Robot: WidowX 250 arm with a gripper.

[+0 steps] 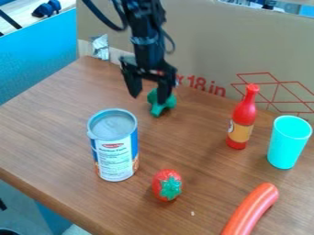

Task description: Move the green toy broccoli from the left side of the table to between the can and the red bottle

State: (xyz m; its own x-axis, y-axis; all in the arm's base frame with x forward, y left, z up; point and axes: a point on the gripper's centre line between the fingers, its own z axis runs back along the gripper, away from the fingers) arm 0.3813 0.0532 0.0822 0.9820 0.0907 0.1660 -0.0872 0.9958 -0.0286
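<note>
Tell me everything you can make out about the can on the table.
The can is a cylinder, apparently metal, standing upright on the brown wood-look table, near its front-left edge. Its round top is grey, recessed within a raised rim. A blue and white label wraps the side, with a printed white panel towards the camera and orange-brown patches near the base. Only the table touches it; the tool hangs beyond it, apart.

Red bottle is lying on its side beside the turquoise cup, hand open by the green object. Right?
No, the camera view shows the red bottle upright, beside the turquoise cup; the hand is open by the green object.
</note>
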